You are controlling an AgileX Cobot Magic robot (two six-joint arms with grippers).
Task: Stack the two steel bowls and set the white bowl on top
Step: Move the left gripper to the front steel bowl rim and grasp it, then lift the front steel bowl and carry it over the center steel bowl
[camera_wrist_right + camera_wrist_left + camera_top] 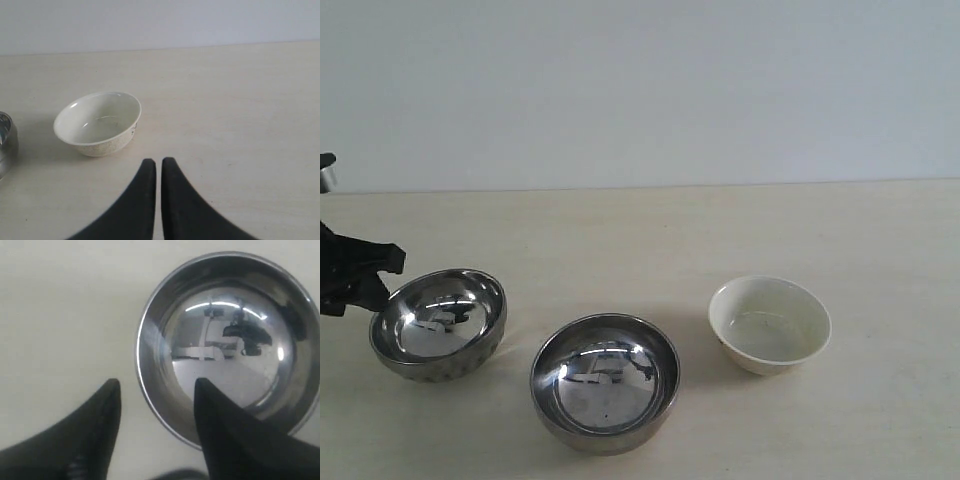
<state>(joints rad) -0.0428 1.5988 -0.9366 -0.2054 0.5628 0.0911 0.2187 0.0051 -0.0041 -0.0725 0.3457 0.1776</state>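
1. The left steel bowl [438, 325] sits in the lower left of the exterior view. It stands upright, and its inside shows only mirror reflections.
2. The middle steel bowl [605, 383] stands upright at lower centre. The white bowl [770, 325] is right of centre with a bare cream inside. All three bowls are apart.
3. Left wrist view: the left hand [157, 385] has its fingers spread apart and straddles the left steel bowl's rim, one tip inside and one outside.
4. Only the right wrist view shows the right hand [158, 161] - fingers together, gripping nothing, well clear of the white bowl.
5. The surface [880, 240] is pale and matte, with a plain wall [640, 90] behind it.
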